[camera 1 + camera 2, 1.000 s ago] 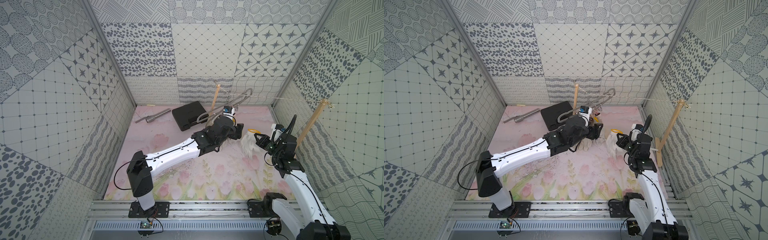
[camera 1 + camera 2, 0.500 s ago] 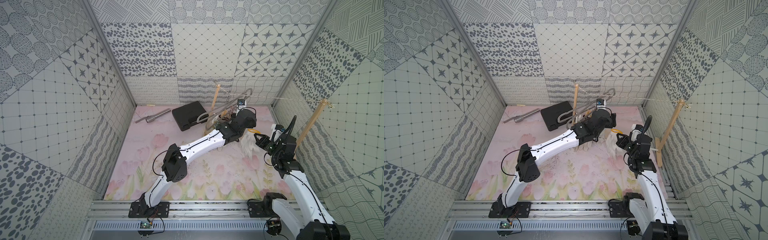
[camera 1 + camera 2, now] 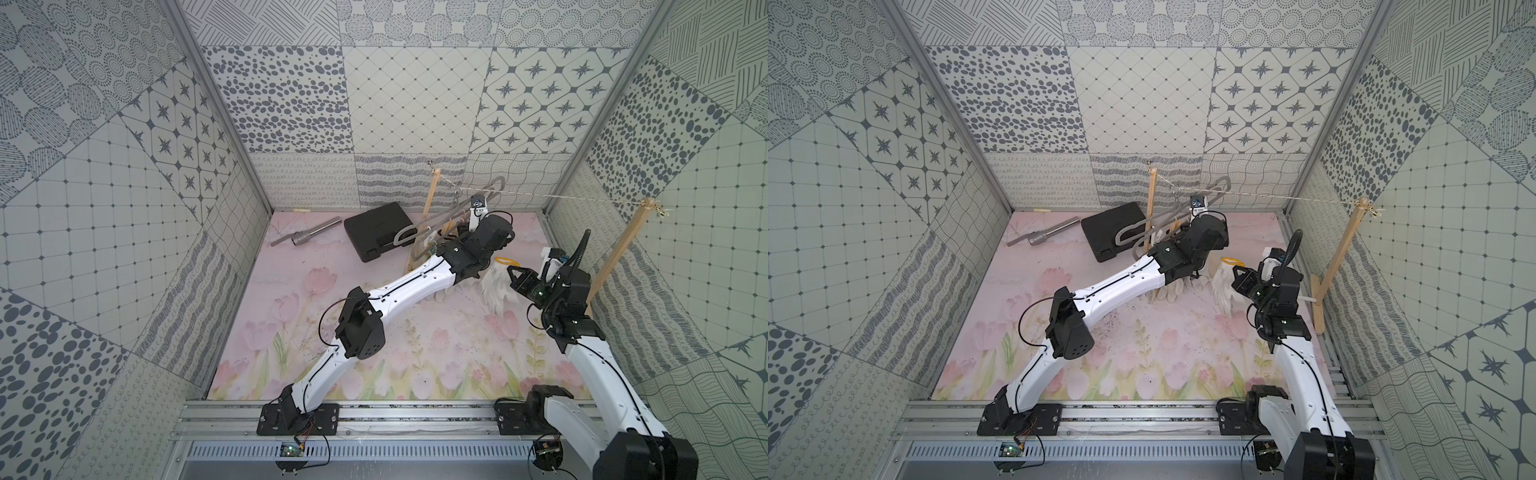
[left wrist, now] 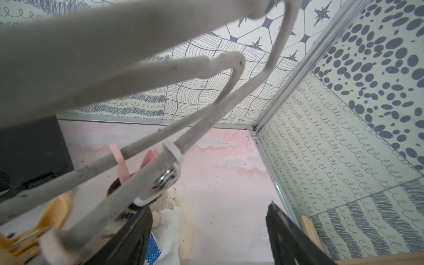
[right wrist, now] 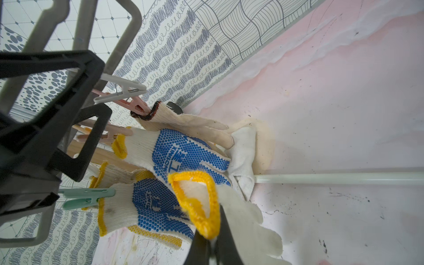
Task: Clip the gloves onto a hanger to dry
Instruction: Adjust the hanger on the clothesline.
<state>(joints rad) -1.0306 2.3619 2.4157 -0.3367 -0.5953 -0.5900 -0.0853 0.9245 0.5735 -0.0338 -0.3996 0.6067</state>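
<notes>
Both top views give us layout only. The hanger [image 3: 501, 183] hangs tilted off the string [image 3: 561, 196] that runs between two wooden posts [image 3: 619, 255]. It sits at the back of the pink floral mat [image 3: 415, 357], beside a black case [image 3: 374, 230] and a metal tool [image 3: 309, 234]. The left arm's wrist covers the hanger's lower end, so we can't read the left jaws from above. The right gripper [image 3: 514, 277] sits near the right-hand post with a plain cream glove [image 3: 496, 291] hanging from it.

The left wrist view settles the left gripper [image 4: 206, 234]. Its fingers [image 4: 137, 236] are wide apart with nothing between them, just under the grey bars next to a white peg [image 4: 171, 152].

Only the right wrist view shows us the gloves [image 5: 190, 156] at the hanger:
- The right gripper [image 5: 216, 243] is clamped on the yellow-edged cuff of the plain cream glove [image 5: 243, 215].
- A dirty cream glove [image 5: 188, 121] with a dark cuff is held in a pink peg [image 5: 135, 105].
- One blue-dotted glove [image 5: 156, 206] has its yellow-edged cuff in a green peg [image 5: 89, 197].
- The other blue-dotted one has its cuff against a pale peg, and we can't tell if it's clipped.
- More cream fabric lies on the mat under them.

The hanger is flat and grey, built as narrow oblong loops. Close up, its surface looks scuffed.
</notes>
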